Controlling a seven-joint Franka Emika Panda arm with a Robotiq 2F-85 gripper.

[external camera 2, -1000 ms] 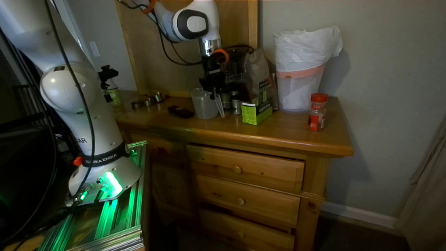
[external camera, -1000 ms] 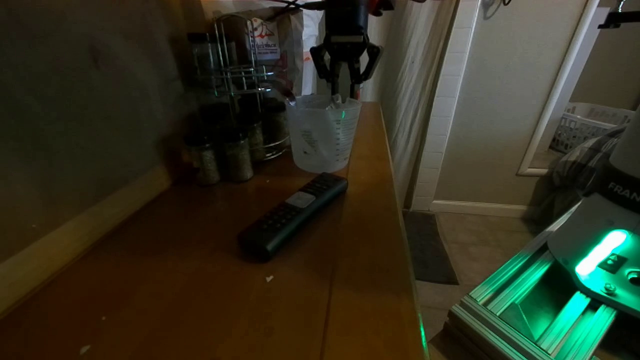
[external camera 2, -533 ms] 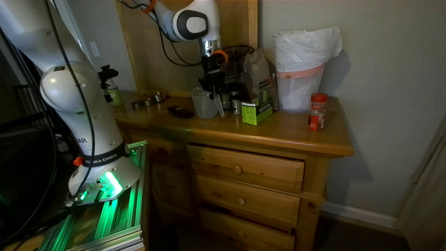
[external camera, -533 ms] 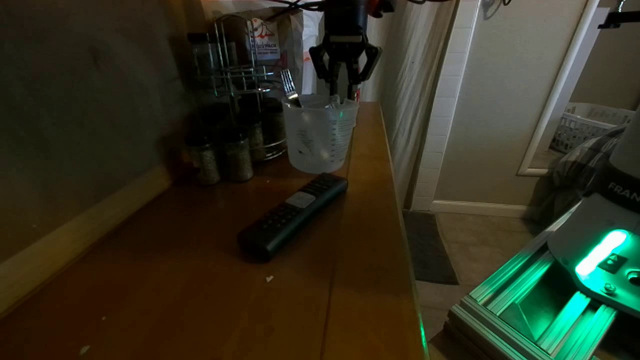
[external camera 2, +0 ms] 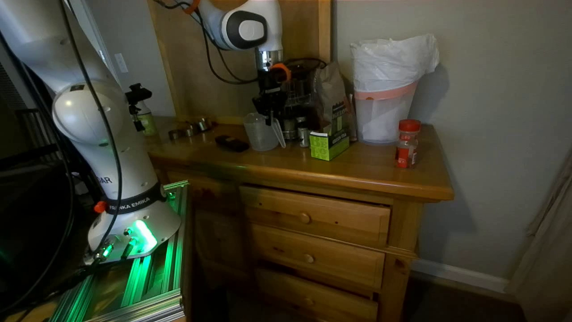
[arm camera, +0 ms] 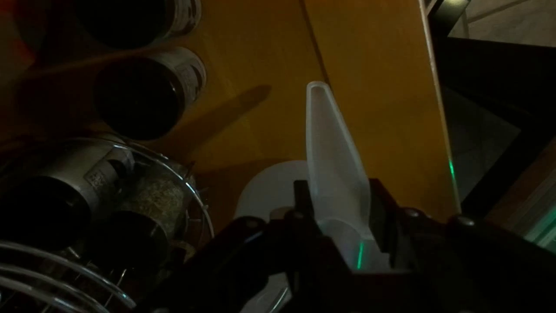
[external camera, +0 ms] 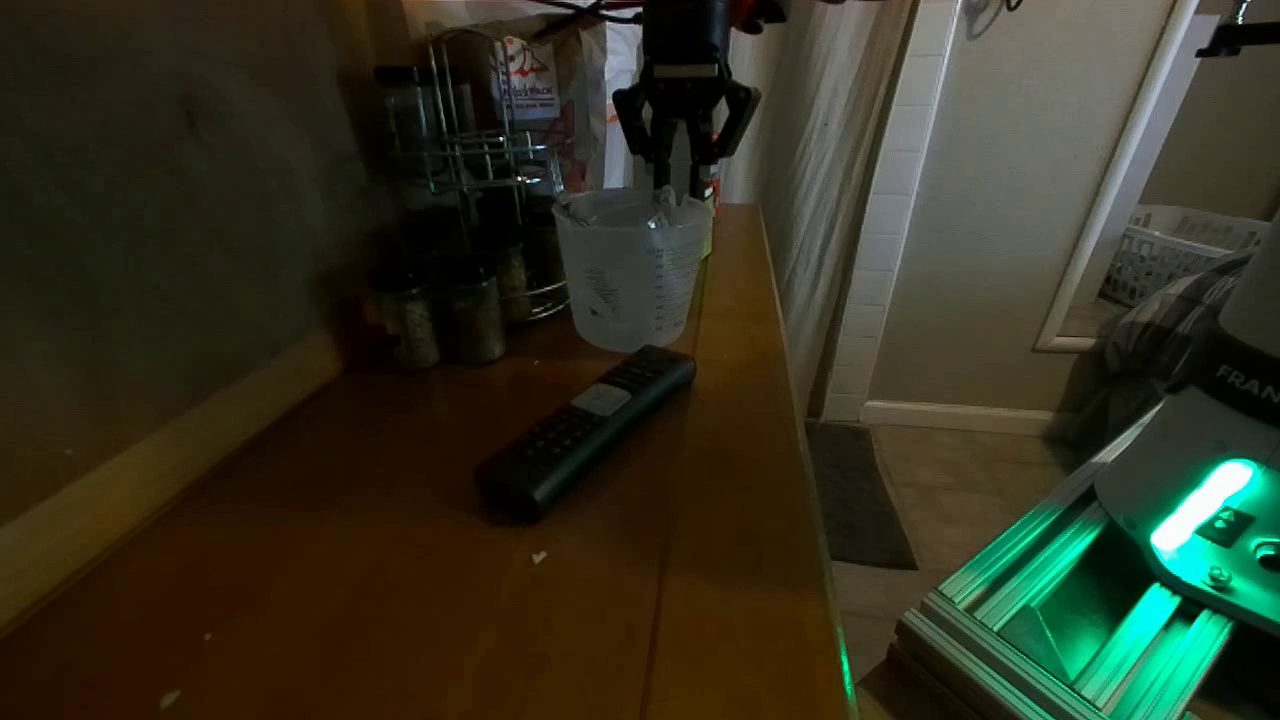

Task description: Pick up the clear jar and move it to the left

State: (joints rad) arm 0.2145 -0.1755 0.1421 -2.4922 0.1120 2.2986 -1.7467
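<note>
The clear jar (external camera: 632, 275) is a translucent jug with printed marks, near upright on or just above the wooden top; I cannot tell if its base touches. It also shows in an exterior view (external camera 2: 259, 133). My gripper (external camera: 680, 190) is at its rim on the far side, also in an exterior view (external camera 2: 269, 120). In the wrist view the jar's handle (arm camera: 332, 161) fills the gap between my two dark fingers (arm camera: 339, 193), which are shut on it. A blurred metal utensil leans at the jar's rim. My fingers hide part of the jar.
A black remote (external camera: 590, 430) lies close in front of the jar. A wire spice rack (external camera: 470, 180) with dark-lidded bottles (arm camera: 143, 95) stands beside it. A green box (external camera 2: 329, 145), a red-lidded bottle (external camera 2: 406, 145) and metal cups (external camera 2: 192, 129) stand on the top (external camera 2: 357, 172).
The gripper and the jar have shifted slightly together, leftward in both exterior views. The fork in the jar has swung about. The handle has stayed with the fingers.
</note>
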